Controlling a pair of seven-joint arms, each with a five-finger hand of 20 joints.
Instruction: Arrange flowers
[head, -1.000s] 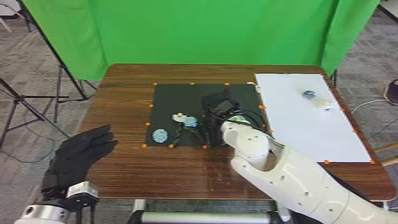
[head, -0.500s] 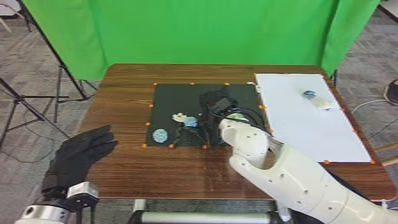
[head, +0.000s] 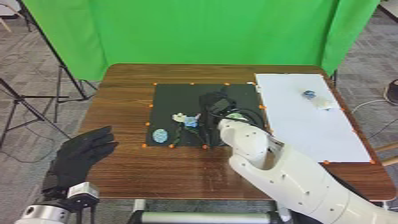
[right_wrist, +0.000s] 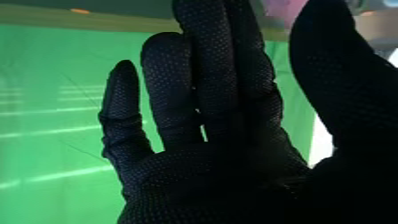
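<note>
right hand (head: 216, 103) slightly farther left, right arm (head: 289, 179) shifted left too

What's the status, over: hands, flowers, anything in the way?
Right hand partly closed over the dark mat. Left hand open at the left of the table. Cream and blue flowers on the mat, left of the right hand. No obstacle seen between.

Table (head: 169, 177): brown wood grain; mat (head: 191, 92), black; sheet (head: 311, 135), white; edge markers (head: 145, 146), orange. Flower cluster (head: 190, 121): white and light blue; oval piece (head: 160, 136): pale blue, speckled. Backdrop (head: 213, 30): green.
</note>
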